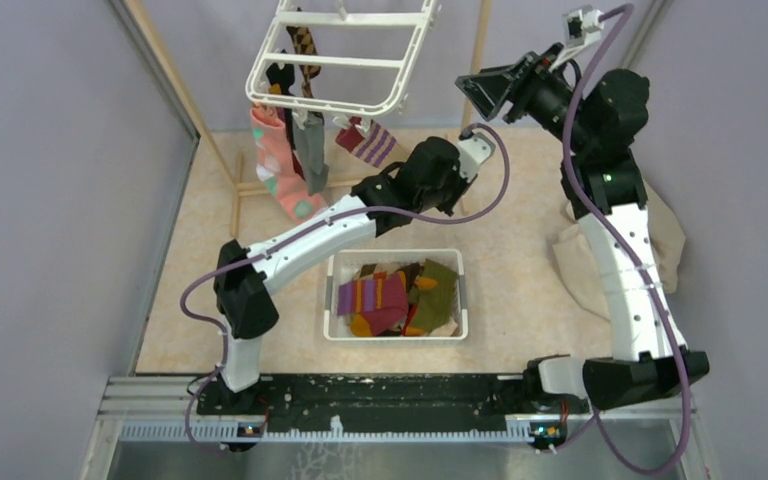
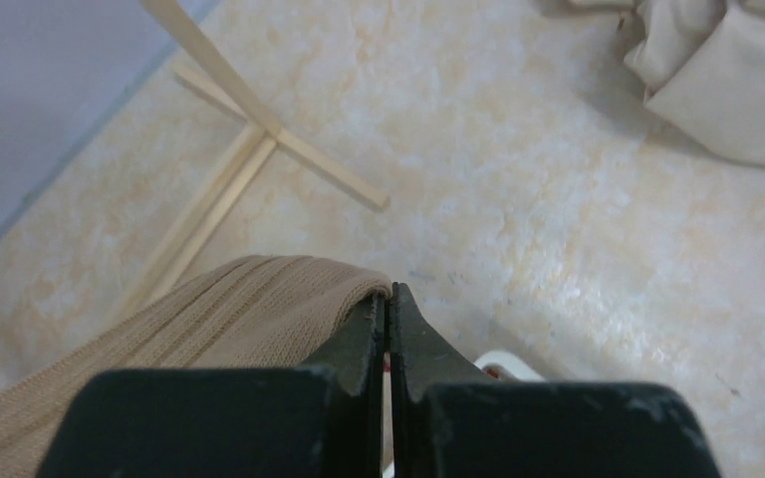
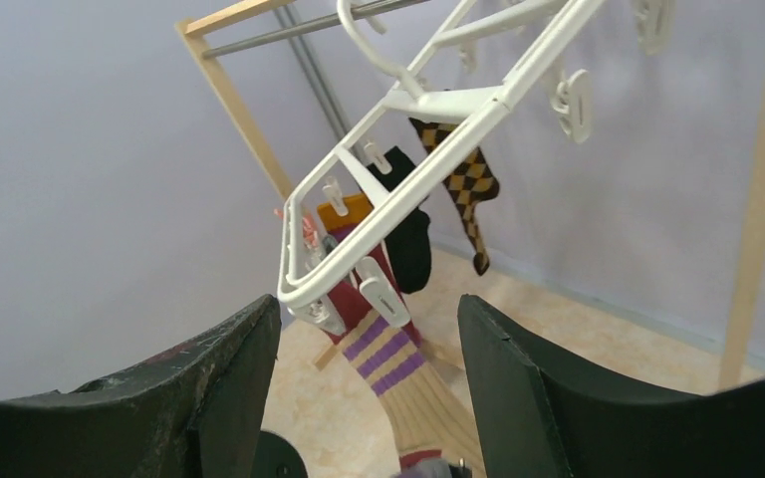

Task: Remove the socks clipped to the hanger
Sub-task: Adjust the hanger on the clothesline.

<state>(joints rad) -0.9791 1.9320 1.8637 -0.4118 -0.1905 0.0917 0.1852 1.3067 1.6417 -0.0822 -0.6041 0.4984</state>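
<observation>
The wooden pole rack [image 2: 259, 129] stands around the white plastic rectangular drying hanger [image 3: 446, 105], which hangs tilted in the air with small clips along its rim. Well to the right of the hanger, down on the floor, you see the heap of beige cloth [image 1: 572, 262]. On the near side of the hanger, also on the floor, stands the white slotted plastic basket [image 1: 397, 335]. Several loose socks lie inside it: purple-striped, maroon, olive and orange.

Five socks hang from the hanger. Under its near left corner is the pink sock with mint patches [image 1: 278, 165], and just beside it, to the right, the plain grey sock [image 1: 311, 155]. Under the near right corner is the maroon sock with purple stripes and a tan foot [image 3: 383, 354]. Its top is at a clip there, and its foot goes down and away from the hanger. Further back under the frame you see the short black sock [image 3: 410, 244] and the brown argyle sock [image 3: 468, 184].

The left gripper [image 2: 388, 304] is below the near right corner of the hanger. Its fingers are pressed fully together and pinch the tan ribbed foot of the striped sock. The right gripper [image 3: 367, 319] is raised at the right side of the hanger, about level with it and apart from it. Its fingers stand wide apart and hold nothing, and they point to the near right corner.
</observation>
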